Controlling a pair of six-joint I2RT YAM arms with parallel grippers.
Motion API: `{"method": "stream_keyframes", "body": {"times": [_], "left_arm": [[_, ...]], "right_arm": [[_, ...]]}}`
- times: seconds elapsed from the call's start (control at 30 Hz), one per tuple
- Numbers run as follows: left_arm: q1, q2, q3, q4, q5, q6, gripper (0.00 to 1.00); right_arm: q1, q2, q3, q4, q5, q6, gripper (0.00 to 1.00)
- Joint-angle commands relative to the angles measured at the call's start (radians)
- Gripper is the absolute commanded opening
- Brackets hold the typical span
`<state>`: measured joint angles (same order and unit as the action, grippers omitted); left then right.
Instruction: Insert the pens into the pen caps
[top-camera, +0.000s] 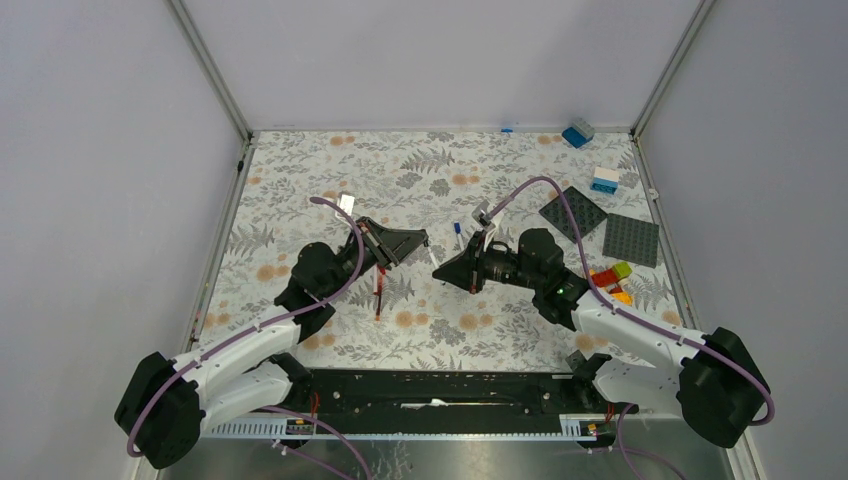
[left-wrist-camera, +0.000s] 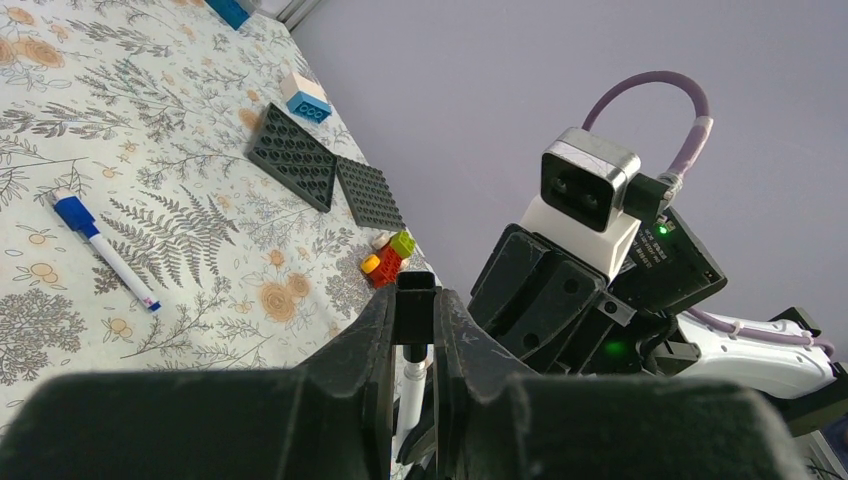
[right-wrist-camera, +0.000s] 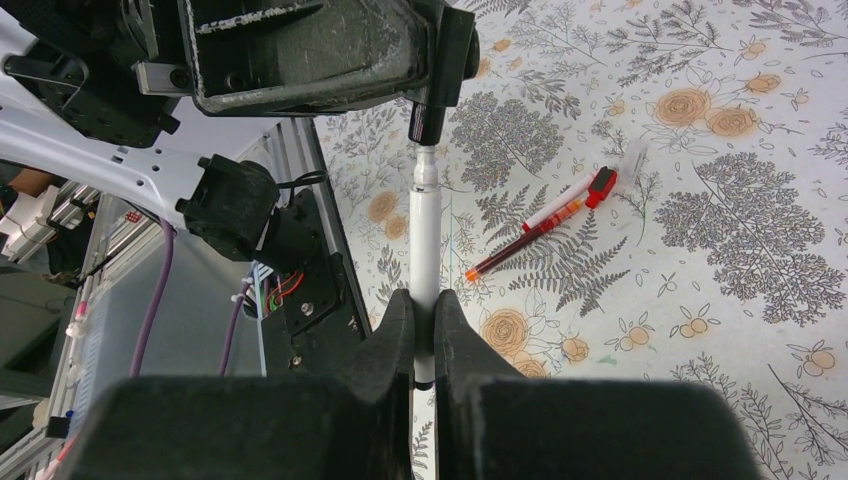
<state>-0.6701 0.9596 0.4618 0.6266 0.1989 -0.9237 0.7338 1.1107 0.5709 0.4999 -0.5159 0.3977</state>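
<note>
Floral-print cloth (top-camera: 520, 170) spreads flat below me. My right gripper (right-wrist-camera: 424, 310) is clamped on a smooth white pen (right-wrist-camera: 425, 235). The pen's tip meets the short tubular black cap (left-wrist-camera: 415, 297), which my left gripper (left-wrist-camera: 414, 320) pinches. A slim red pen (right-wrist-camera: 540, 225) lies nearby, with studded grey baseplates (top-camera: 573, 212) farther off.

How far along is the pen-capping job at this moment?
Done, apparently: the blue pen lies capped on the mat. In hand: the right gripper holds a white pen, its tip at the mouth of the black cap pinched by the left gripper; not seated yet. Left: seating it, then the two red pens, one seemingly bare-tipped.
</note>
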Motion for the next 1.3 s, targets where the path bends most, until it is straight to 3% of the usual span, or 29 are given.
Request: {"method": "stream_keyframes", "body": {"times": [0.0,0.8,1.27], "left_arm": [[0.004,-0.005,-0.006,0.045,0.023,0.014,0.00],[0.003,0.009,-0.029,0.085,0.035,-0.014,0.00],[0.001,0.018,-0.061,0.071,0.047,-0.035,0.00]], "right_arm": [[0.011,-0.011,0.053,0.029,0.015,-0.019,0.00],[0.011,0.041,0.097,0.048,0.098,-0.002,0.00],[0.011,0.107,0.229,-0.070,0.189,-0.051,0.00]]}}
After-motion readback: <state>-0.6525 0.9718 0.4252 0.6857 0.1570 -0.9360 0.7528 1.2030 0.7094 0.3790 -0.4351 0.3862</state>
